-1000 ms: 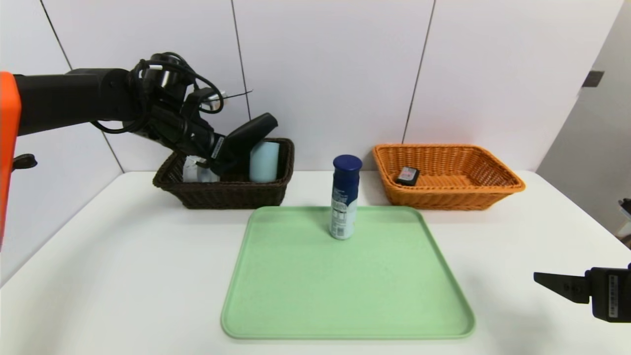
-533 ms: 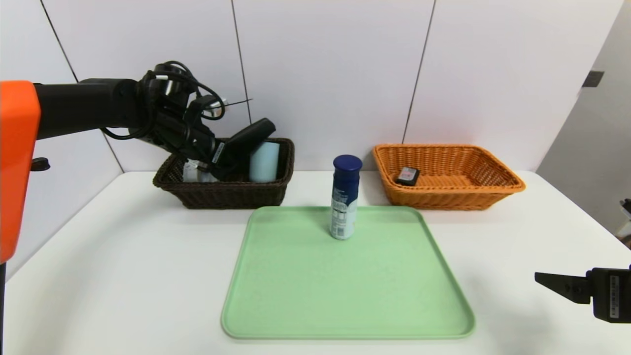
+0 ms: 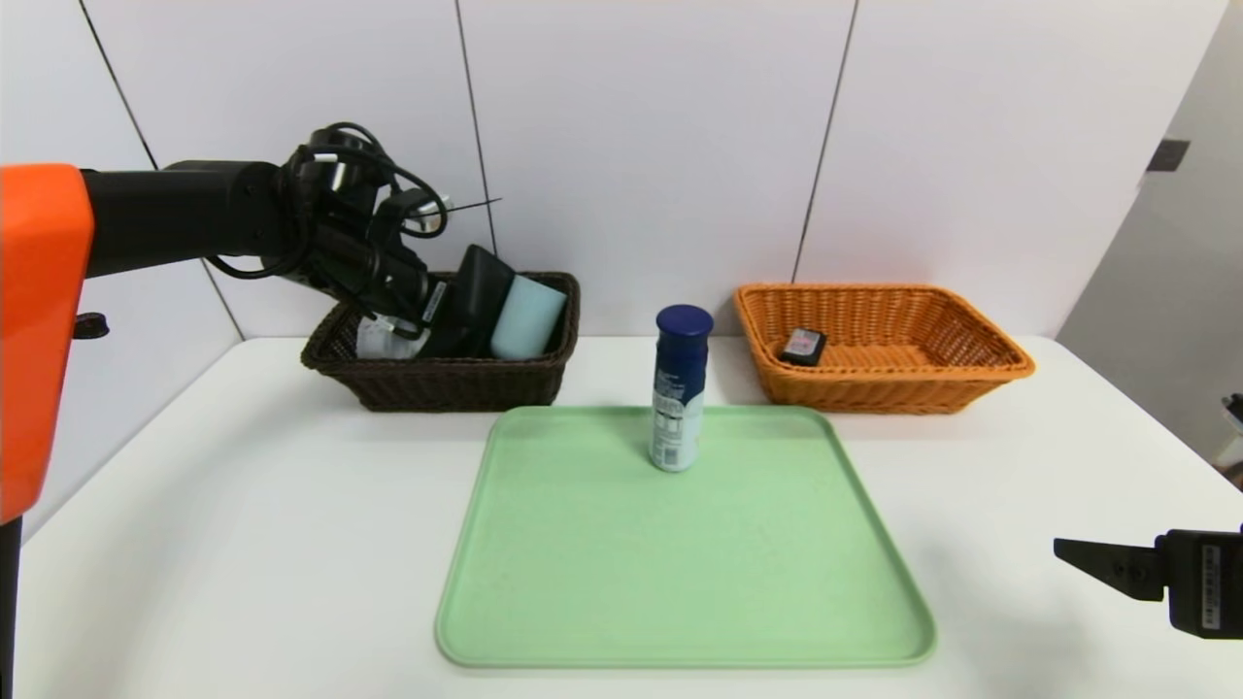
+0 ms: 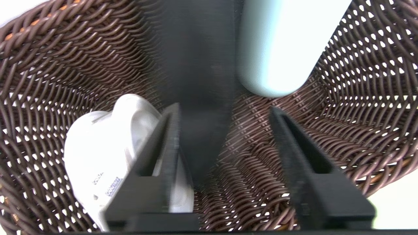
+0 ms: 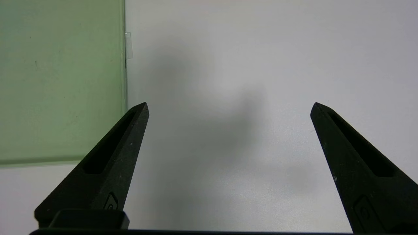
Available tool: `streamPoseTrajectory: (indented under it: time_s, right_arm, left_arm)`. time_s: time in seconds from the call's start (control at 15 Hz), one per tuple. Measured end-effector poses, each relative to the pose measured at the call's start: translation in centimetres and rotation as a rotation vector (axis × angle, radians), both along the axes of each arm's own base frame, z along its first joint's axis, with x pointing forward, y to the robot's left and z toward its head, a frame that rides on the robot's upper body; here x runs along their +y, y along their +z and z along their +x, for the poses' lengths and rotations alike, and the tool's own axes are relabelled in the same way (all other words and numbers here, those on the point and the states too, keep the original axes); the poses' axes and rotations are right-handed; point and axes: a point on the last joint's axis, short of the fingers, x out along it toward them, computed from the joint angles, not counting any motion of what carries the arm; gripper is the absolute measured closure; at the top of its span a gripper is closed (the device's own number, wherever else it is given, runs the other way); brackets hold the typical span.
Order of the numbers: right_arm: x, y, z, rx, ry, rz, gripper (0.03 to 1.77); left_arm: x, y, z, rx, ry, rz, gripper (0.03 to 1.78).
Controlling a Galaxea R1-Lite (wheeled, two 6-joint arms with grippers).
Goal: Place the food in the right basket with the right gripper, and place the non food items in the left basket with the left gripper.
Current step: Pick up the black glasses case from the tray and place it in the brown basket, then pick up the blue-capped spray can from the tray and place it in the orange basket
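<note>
A black item (image 3: 473,313) is leaned inside the brown basket (image 3: 442,381) at the table's (image 3: 243,505) far left, beside a pale blue cylinder (image 3: 525,317); its shape is blurred in the wrist view. The left gripper (image 4: 225,114) is parted above it, nothing gripped. A white rounded item is half hidden behind one finger. The right gripper (image 5: 228,109), wide open, is parked at the near right edge, cut off in the head view.

The left pincer (image 3: 442,320) sat mostly hidden inside the dark basket (image 3: 437,383). A black object (image 4: 196,65) there was blurred. The right pincer (image 3: 1107,565) was cut by the edge.
</note>
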Motion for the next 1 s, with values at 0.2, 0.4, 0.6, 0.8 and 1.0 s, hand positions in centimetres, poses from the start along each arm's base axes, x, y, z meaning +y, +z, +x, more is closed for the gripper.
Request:
streamPoseTrajectory:
  time_s: [0.2,0.4,0.6,0.8,1.0]
  right_arm:
    - [0.0,0.0,0.0,0.000,0.001,0.000,0.09]
    - [0.0,0.1,0.0,-0.005,0.005,-0.004,0.09]
    - [0.4,1.9,0.7,-0.130,0.028,0.023,0.09]
    - [2.0,4.0,1.8,-0.319,0.114,0.068,0.09]
    - [4.2,4.9,2.2,-0.375,0.230,0.110,0.09]
  left_arm:
    - [0.0,0.0,0.0,0.001,0.003,0.000,0.55]
    - [0.2,1.1,-0.6,-0.022,0.009,-0.011,0.41]
    - [0.4,4.9,-3.1,-0.087,0.050,-0.087,0.32]
    - [0.4,9.2,-7.4,-0.127,0.116,-0.228,0.25]
    - [0.2,10.8,-13.2,-0.119,0.167,-0.279,0.20]
